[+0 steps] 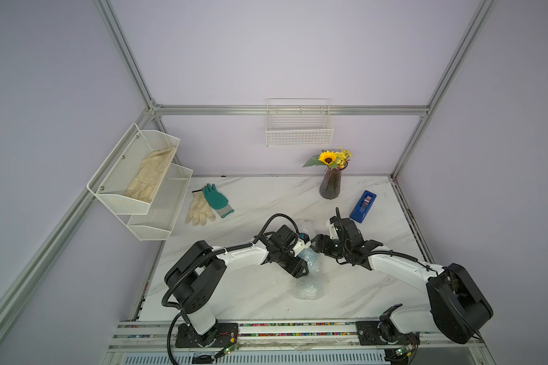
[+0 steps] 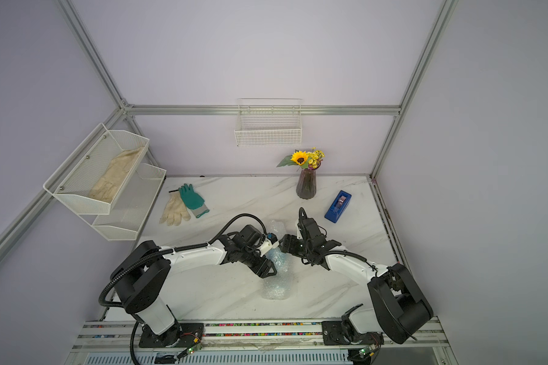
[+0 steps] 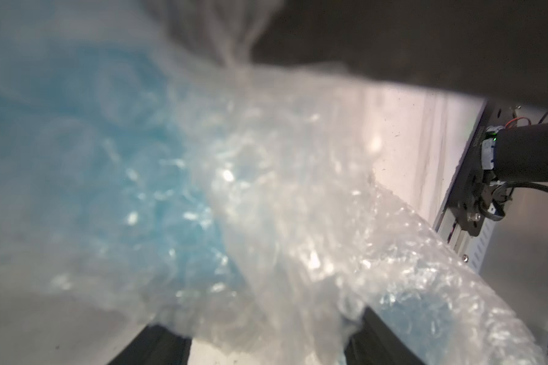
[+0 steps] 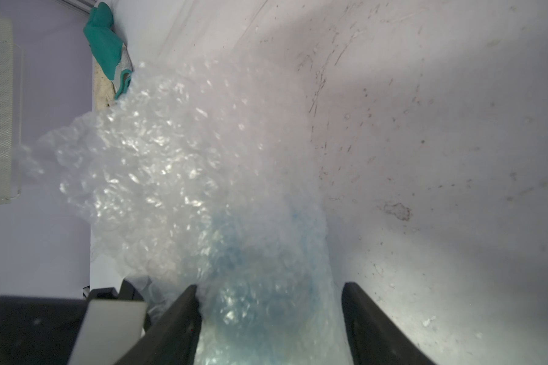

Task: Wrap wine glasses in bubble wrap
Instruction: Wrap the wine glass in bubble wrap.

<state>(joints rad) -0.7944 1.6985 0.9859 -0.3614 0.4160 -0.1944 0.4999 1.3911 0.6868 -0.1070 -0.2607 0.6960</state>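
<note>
Fingers (image 4: 184, 319) of the right gripper (image 4: 271, 316) stood wide astride the bubble wrap (image 4: 159, 164) covering the goblet (image 4: 260, 252); the left gripper (image 3: 266, 328) stood wide open too.

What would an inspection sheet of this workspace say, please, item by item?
Surface: marble table, scuffed, fine marks.
Job's things: blue goblet lies inside bubble wrap, mid-table.
Clutter: green glove, cream glove, flower vase, blue tape dispenser.
Tools: left tool straddles the bundle, open; right tool open around it.
Cables: black hose along left arm.
Surroundings: wire basket, mesh shelf with pale gloves, on walls.
</note>
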